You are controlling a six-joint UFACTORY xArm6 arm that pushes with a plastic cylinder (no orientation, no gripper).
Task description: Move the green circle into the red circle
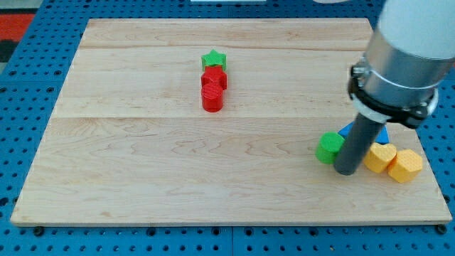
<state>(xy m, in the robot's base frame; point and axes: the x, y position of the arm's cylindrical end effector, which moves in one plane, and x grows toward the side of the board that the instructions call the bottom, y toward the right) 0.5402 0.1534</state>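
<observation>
The green circle (pixel 329 147) sits low at the view's right, a short matte cylinder with a flat top. My tip (pixel 346 171) stands just at its 4 o'clock side, touching or very nearly touching it; I cannot tell which. I have no jaws to spread or press together here: the arm ends in a straight dark rod (pixel 357 144), smooth and round, and it holds nothing.

Behind the rod, at about 2 o'clock from the green circle, a blue block (pixel 350 131) shows in part; its shape is mostly hidden, though the visible edges look angled. At 3 to 4 o'clock from the green circle lie two yellow blocks, the nearer one (pixel 381 157) just beside the rod and the farther one (pixel 405 166) touching it on the view's right. The nearer looks heart-shaped and the farther faceted, both with chunky sides.

The red circle (pixel 212 97) is well apart, at about 10 o'clock from the green circle, up in the middle of the board. It is a squat red cylinder. A second red block (pixel 215 77) touches it at 12 o'clock, its shape hard to read, and a green star (pixel 213 59) touches that one again at 12 o'clock, so the three make a short column.

All rest on a pale wooden board (pixel 142 178) with visible grain and plank seams, lying on a blue pegboard (pixel 28 85). Above the rod, the arm's wide grey metal collar (pixel 398 78) fills the view's upper right.
</observation>
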